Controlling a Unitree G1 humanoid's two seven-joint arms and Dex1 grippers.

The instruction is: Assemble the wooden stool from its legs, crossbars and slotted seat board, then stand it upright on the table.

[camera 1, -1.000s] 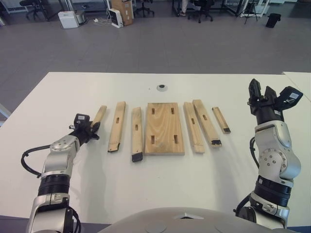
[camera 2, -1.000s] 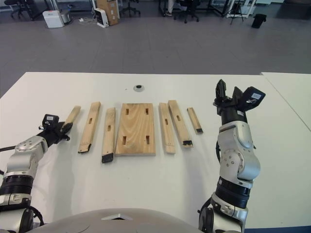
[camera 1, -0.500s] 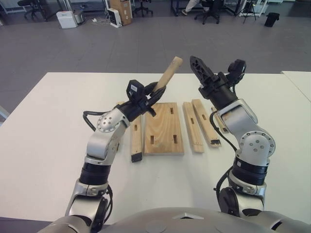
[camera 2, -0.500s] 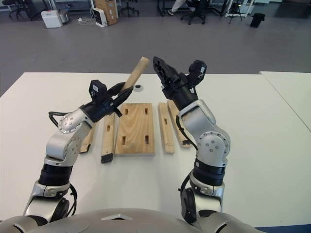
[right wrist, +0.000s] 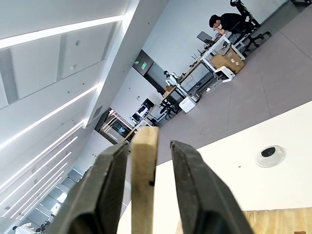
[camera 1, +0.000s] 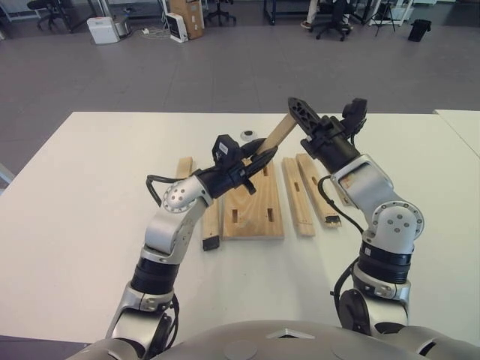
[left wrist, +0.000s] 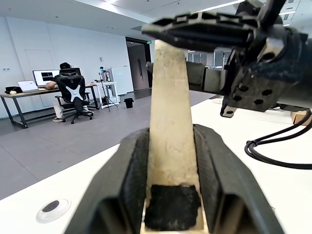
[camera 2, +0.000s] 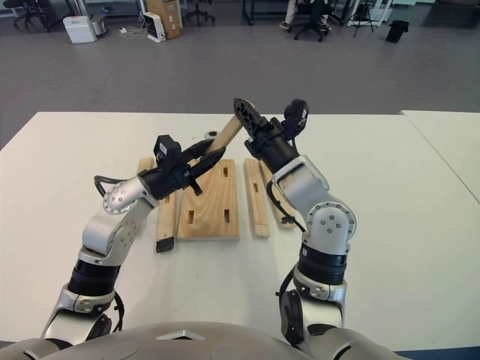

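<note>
While the other parts lie flat on the white counter, one short pale wooden crossbar is held in the air over the far end of the rectangular slotted wooden seat board. Farthest left, a long slotted wooden leg is partly hidden by the left arm. Next to it, a second leg with a black foot lies close to the board's left edge. The left claw is clenched on the crossbar's lower, black-tipped end, so that the bar slants upward and to the right. Its upper end is met by the right claw, whose fingers straddle the tip. In the right wrist view a gap is seen between the wood and one finger — so this claw is judged released, not yet gripping. Right of the board, two more slotted legs lie side by side, partly under the right arm.

The step in hand is judged to be a hand-over, or a two-claw regrip, of the crossbar. For it to be done well, the right fingers should be slid a little further down over the tip, so that more than the very end is caught. They should then be closed squarely on the flat faces. The left grip should be let go only once the right hold is firm — otherwise the bar may be dropped onto the board.
</note>
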